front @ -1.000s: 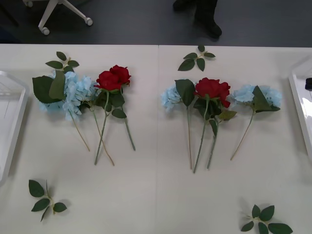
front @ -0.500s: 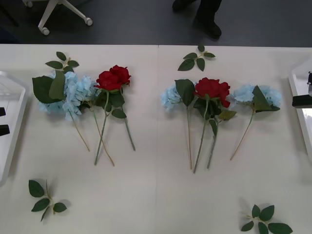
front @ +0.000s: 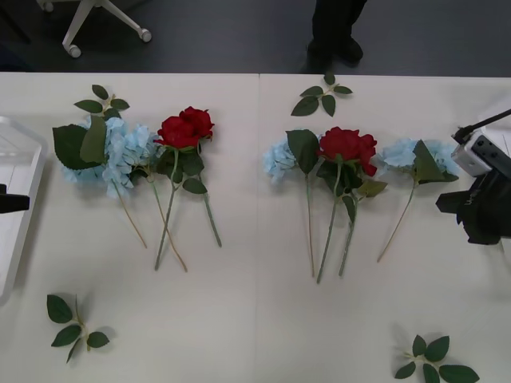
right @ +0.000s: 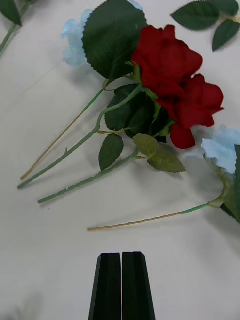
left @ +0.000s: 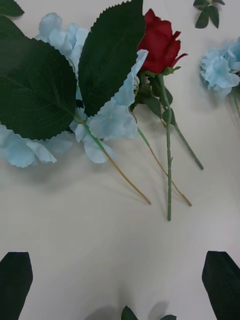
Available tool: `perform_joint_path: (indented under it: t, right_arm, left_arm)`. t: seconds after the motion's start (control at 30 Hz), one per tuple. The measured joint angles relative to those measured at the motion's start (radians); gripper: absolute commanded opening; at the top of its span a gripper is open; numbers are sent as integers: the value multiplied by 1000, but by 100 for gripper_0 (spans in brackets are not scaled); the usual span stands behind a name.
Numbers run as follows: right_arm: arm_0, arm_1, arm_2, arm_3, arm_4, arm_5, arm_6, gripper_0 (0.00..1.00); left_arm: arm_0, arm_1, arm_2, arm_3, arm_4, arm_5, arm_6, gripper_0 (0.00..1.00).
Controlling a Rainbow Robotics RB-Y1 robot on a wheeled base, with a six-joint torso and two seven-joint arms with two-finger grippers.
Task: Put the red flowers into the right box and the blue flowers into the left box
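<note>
The white surface (front: 255, 319) carries everything, with a seam running down its middle. The left box (front: 20, 167) lies at the left edge of the surface, and a sliver of the right box (front: 493, 112) shows at the right edge, mostly hidden behind the right arm. The right gripper (right: 122, 285) hangs above the right edge of the surface, just beside the rightmost blue flower; its two black fingers are pressed together with nothing between them. The left gripper (left: 120, 282) sits at the left edge over the left box, its fingers spread wide apart and empty. The flowers lie in two groups toward the far edge. In the left half, blue flowers (front: 120, 152) with big dark leaves lie beside two red flowers (front: 185, 128), their stems crossing. In the right half, a pair of red roses (front: 347, 148) lies between one blue cluster (front: 279, 159) and another (front: 419, 158). Small green leaf sprigs (front: 73, 323) lie near the corners and the far edge of the surface.
</note>
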Motion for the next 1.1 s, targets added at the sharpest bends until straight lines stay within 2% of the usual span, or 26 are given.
perform_joint_path:
  t: [0.2,0.37,0.43,0.47,0.5,0.53,0.63,0.77,0.97,1.1]
  right_arm:
    - [0,0,20,0,7,0,-231,0]
    - [0,0,95,0,31,0,-618,0]
    - [0,-1,126,0,39,1,-677,2]
    - [0,-1,139,1,45,4,-676,27]
    - [0,-1,147,2,49,17,-676,70]
    - [0,-1,152,5,52,36,-676,98]
    - [0,-1,150,27,53,58,-694,100]
    - [0,-1,148,54,55,58,-845,100]
    - [0,-1,148,63,57,59,-951,100]
    - [0,-1,148,63,81,59,-1146,100]
  left_arm:
    - [0,-31,-7,-103,-111,-4,323,100]
    - [0,-135,-7,-195,-247,-28,354,100]
    - [0,-177,-7,-227,-306,-28,399,100]
    - [0,-197,-7,-244,-337,-28,441,100]
    - [0,-216,-7,-261,-368,-28,484,100]
    - [0,-235,-7,-277,-397,-28,525,100]
    - [0,-287,-12,-329,-494,-28,566,100]
    - [0,-325,-52,-372,-610,-39,570,100]
    - [-2,-350,-134,-381,-740,-63,634,100]
    - [-13,-374,-164,-379,-821,-70,634,100]
